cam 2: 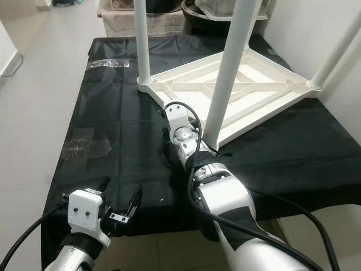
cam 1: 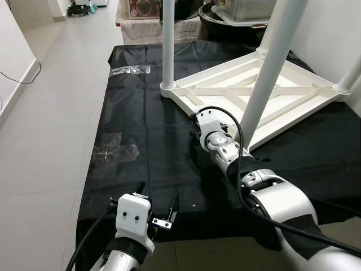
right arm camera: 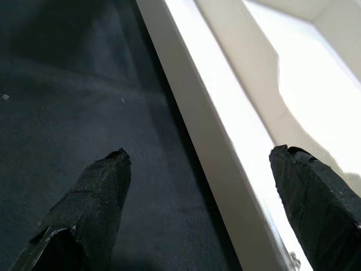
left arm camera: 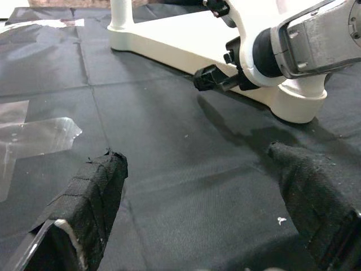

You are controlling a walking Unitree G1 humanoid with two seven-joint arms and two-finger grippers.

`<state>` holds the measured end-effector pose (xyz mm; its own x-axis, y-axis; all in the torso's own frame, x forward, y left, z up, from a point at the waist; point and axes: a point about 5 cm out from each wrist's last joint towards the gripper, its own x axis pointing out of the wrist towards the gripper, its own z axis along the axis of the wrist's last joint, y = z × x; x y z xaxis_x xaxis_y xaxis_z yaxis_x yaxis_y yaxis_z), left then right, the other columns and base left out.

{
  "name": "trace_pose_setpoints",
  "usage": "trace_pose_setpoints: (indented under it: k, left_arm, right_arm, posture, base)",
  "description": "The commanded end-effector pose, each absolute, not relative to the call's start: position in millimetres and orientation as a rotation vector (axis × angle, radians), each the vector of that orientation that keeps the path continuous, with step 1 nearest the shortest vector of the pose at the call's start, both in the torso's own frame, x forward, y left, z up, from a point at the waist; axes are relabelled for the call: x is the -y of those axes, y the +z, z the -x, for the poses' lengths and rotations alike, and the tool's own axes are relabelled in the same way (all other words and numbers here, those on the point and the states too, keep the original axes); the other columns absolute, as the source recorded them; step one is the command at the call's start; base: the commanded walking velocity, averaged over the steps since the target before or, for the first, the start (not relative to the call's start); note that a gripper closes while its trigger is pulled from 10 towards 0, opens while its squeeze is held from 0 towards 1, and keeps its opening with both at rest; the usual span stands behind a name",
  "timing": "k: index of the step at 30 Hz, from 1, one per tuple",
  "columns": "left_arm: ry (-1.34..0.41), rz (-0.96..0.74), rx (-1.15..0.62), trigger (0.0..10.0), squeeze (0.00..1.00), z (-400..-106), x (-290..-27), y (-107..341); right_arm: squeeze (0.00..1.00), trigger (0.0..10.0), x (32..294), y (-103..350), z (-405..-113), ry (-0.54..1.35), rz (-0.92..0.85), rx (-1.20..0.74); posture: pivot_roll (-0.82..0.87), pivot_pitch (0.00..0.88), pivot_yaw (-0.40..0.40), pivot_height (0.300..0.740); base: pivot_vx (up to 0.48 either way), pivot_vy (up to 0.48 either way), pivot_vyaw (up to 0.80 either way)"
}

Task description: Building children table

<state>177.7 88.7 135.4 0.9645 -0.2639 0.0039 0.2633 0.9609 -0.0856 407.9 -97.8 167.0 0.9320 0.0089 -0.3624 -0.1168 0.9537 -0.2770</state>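
Observation:
A white children's table [cam 1: 282,93] lies upside down on a black cloth [cam 1: 146,124] spread over a work table. Four white legs stand up from its corners: one at the left [cam 1: 167,45], one at the near corner [cam 1: 269,68], one at the right [cam 1: 351,76], one at the far corner. My right gripper [right arm camera: 200,158] is open, low over the cloth, with the table's front rim [right arm camera: 225,169] between its fingers. My left gripper [cam 1: 157,195] hangs open over the cloth's near edge, empty and well short of the table.
Two patches of clear tape lie on the cloth, one at mid-left [cam 1: 113,149] and one at the far left [cam 1: 130,69]. Boxes [cam 1: 146,11] and a dark basin [cam 1: 225,25] crowd the far end. A wall runs along the right; tiled floor [cam 1: 51,141] lies left.

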Motion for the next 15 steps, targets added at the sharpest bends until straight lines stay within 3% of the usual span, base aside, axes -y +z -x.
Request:
trace_pose_setpoints:
  k: [1, 11, 12, 13, 14, 15]
  left_arm:
    - [-0.315, 0.133, -0.016, 10.0, 0.0, -168.9, -73.5, 139.2]
    - [-0.304, 0.137, -0.014, 10.0, 0.0, -170.7, -72.9, 139.5]
    - [-0.304, 0.135, -0.015, 10.0, 0.0, -171.1, -73.6, 139.3]
    - [-0.304, 0.135, -0.015, 10.0, 0.0, -171.1, -73.6, 139.3]
    - [-0.303, 0.133, -0.015, 10.0, 0.0, -171.5, -74.5, 139.4]
    - [-0.302, 0.13, -0.014, 10.0, 0.0, -171.8, -75.2, 139.5]
  right_arm:
    - [0.0, 10.0, 99.4, 167.9, -408.1, 0.049, 0.267, -0.406]
    - [0.0, 10.0, 98.2, 169.9, -408.3, 0.078, 0.217, -0.445]
    - [0.0, 1.0, 96.5, 170.5, -408.2, 0.088, 0.201, -0.453]
    - [0.0, 1.0, 96.5, 170.5, -408.2, 0.088, 0.201, -0.453]
    - [0.0, 0.0, 95.1, 171.8, -408.4, 0.101, 0.19, -0.457]
    - [0.0, 0.0, 95.2, 173.7, -409.0, 0.101, 0.189, -0.454]
  posture:
    - [0.08, 0.177, -0.031, 0.74]
    - [0.02, 0.185, -0.041, 0.74]
    - [0.03, 0.178, -0.036, 0.74]
    - [0.03, 0.178, -0.036, 0.74]
    - [0.03, 0.178, -0.034, 0.74]
    - [0.03, 0.179, -0.034, 0.74]
  base:
    - [0.0, 0.0, 0.0]
    - [0.0, 0.0, 0.0]
    - [0.0, 0.0, 0.0]
    - [0.0, 0.0, 0.0]
    - [0.0, 0.0, 0.0]
    - [0.0, 0.0, 0.0]
